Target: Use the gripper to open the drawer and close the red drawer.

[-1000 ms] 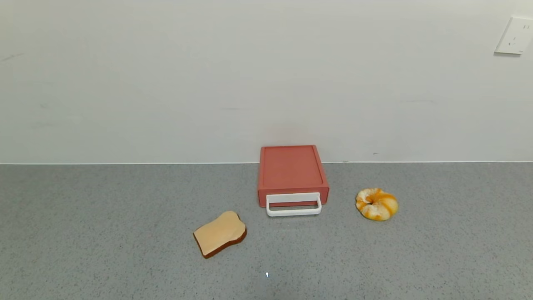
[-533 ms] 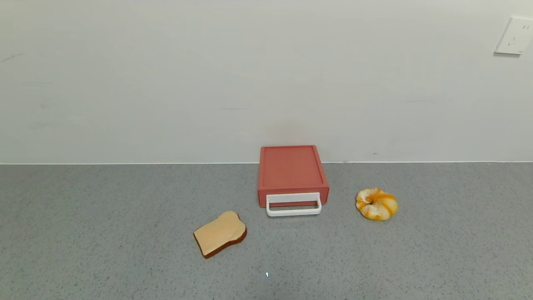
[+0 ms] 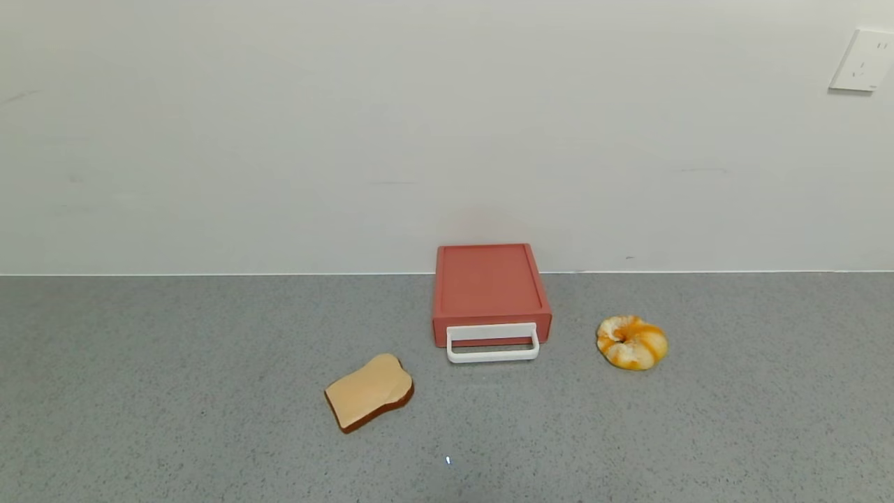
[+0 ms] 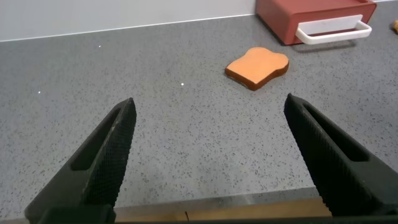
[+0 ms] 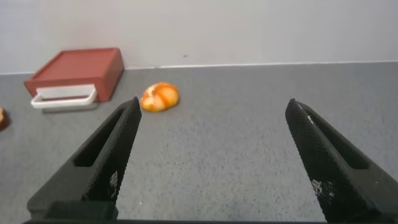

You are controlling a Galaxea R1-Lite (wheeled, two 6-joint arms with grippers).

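Note:
The salmon-red drawer [image 3: 489, 286] stands against the back wall at the middle of the grey counter, its tray pushed in and its white loop handle [image 3: 492, 344] facing forward. It also shows in the left wrist view [image 4: 314, 15] and the right wrist view [image 5: 78, 71]. Neither gripper shows in the head view. My left gripper [image 4: 208, 106] is open and empty over the counter's front edge, far from the drawer. My right gripper [image 5: 212, 106] is open and empty over bare counter, well away from the drawer.
A bread slice [image 3: 369, 391] lies in front and to the left of the drawer. An orange-and-white bun [image 3: 631, 341] lies to its right. A white wall socket [image 3: 863, 59] is on the wall at the upper right. The grey counter [image 3: 174, 384] stretches wide on both sides.

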